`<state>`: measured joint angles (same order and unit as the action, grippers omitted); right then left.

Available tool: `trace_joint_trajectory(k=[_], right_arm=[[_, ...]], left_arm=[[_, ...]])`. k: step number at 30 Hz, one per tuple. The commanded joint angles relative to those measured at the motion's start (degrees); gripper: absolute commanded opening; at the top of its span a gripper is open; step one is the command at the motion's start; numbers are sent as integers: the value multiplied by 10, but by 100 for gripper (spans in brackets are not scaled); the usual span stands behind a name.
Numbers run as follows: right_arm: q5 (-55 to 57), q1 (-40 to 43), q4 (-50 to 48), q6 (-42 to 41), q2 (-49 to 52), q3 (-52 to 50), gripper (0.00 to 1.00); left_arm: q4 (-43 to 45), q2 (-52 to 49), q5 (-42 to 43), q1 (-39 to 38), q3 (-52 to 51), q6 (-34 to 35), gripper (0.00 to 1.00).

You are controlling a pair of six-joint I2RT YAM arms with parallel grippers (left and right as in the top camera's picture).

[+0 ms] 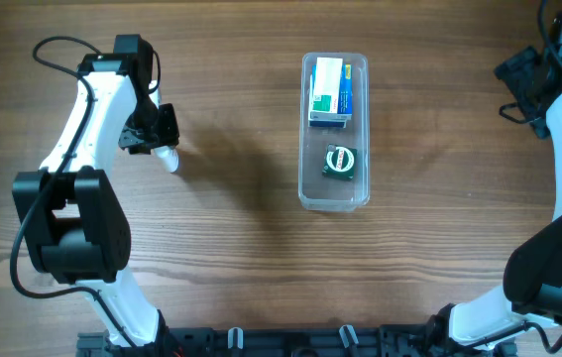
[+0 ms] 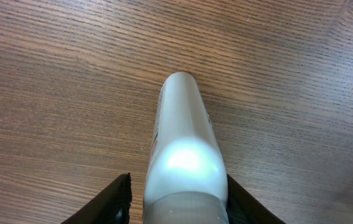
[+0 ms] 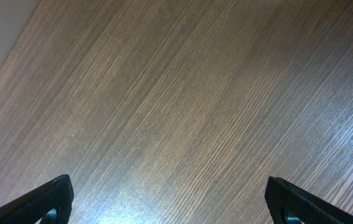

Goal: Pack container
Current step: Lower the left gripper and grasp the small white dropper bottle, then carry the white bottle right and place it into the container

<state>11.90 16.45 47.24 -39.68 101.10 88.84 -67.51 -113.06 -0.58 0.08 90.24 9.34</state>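
Holding a small pale bottle (image 2: 185,155) in your left gripper (image 2: 181,205), with the fingers (image 2: 117,200) pressed to either side of its body, you appear to be at the carry step of packing: the bottle is in hand but not yet in the container (image 1: 306,149). The container sits on the worktop (image 1: 241,248) near the middle, well apart from the bottle and off to your right. It is a long, narrow tub of clear plastic with rounded corners and thin glossy walls. A small box (image 1: 329,91) printed in white, green and blue lies in its far half, and a squarish dark green item with a round white marking lies in its near half. Your right gripper (image 3: 173,202) is spread wide with nothing between the fingers, out over bare worktop at the far right. The next move likely calls for bringing the bottle across above the tub's rim and turning it to run along the tub's length. The only free floor seems to be at the near end and beside the squarish item, and it looks tight. The bottle is smooth, rounded and shiny, with a domed end and a bright highlight, so it may slip or roll. The worktop is matte wood grain. The tub looks light, so a nudge against its wall could shift it.
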Motion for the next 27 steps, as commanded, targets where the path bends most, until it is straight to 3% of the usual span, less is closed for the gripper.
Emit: trace_joint_trajectory(k=[1,3,27], right_arm=[[10,-1,-1,-9,9,-5,100],[10,-1,-1,-9,9,-5,100],[10,-1,-1,-9,9,-5,100]], left_arm=[[-1,-4,-6,0,-3,1,45],[-1,-4,-6,0,-3,1,40],[9,4,6,0,-1,1,34]])
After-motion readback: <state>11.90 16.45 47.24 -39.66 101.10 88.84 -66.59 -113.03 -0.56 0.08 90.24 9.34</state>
